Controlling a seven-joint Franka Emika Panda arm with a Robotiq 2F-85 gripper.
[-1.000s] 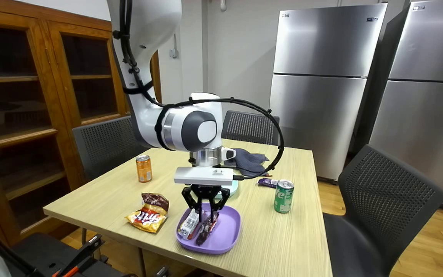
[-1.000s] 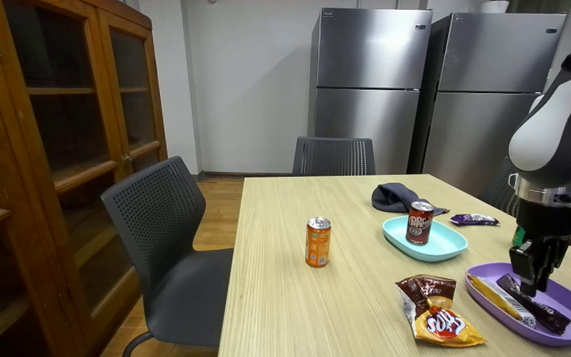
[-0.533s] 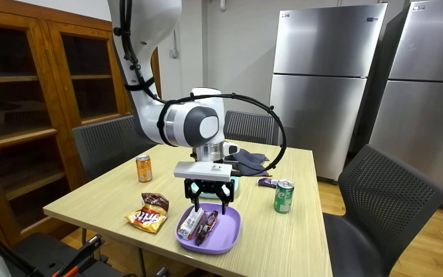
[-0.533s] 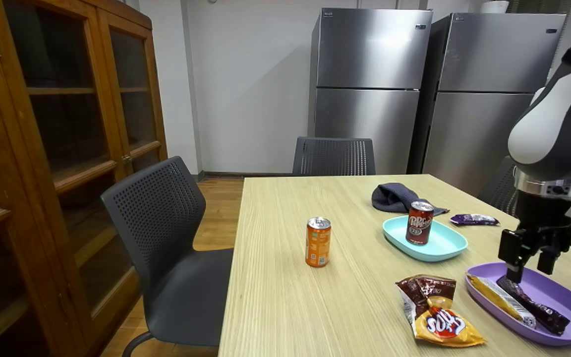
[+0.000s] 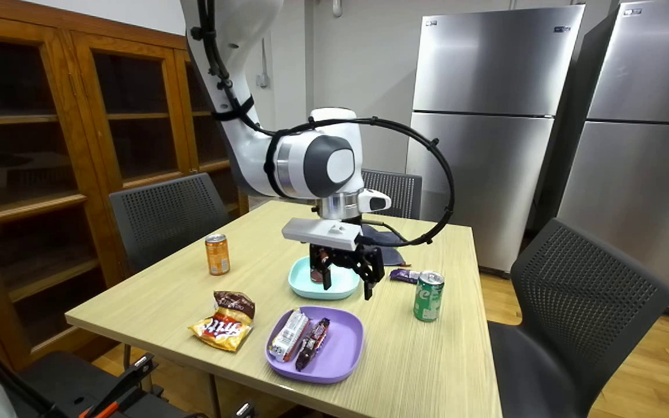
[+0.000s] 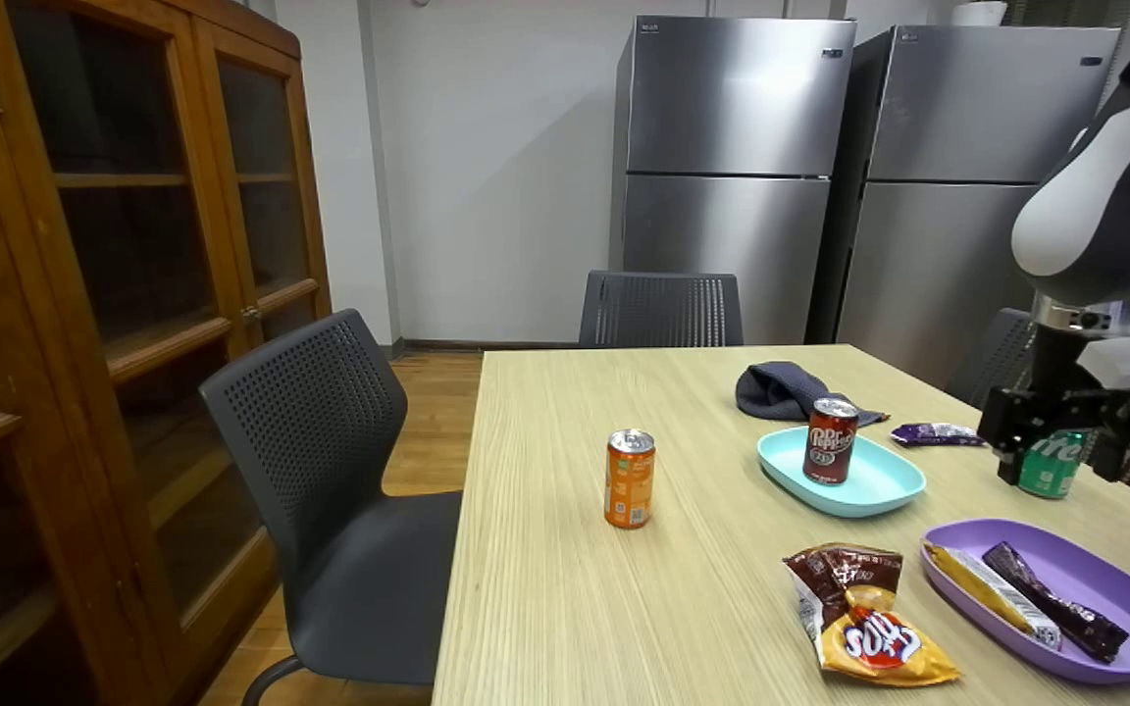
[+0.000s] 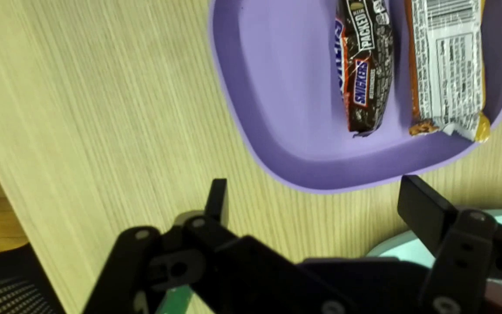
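Wrist view: black 2-fingered gripper (image 7: 314, 196) spread near rounded purple plastic tray (image 7: 286, 87); inside it, glossy-wrapped dark-brown Snickers bar (image 7: 366, 69)

Black two-finger gripper (image 7: 316, 199) has its fingers spread wide over the light wood-grain tabletop (image 7: 124, 109), purple rounded plastic tray (image 7: 286, 65) beyond the tips. Tray has a dark brown Snickers wrapped bar (image 7: 371, 78) and, beside it, a white-and-yellow barcoded wrapped bar (image 7: 453, 74), end at the tray wall. Pale teal rounded dish (image 7: 401, 248) shows partly behind the gripper, black mesh chair (image 7: 11, 292) bottom left.
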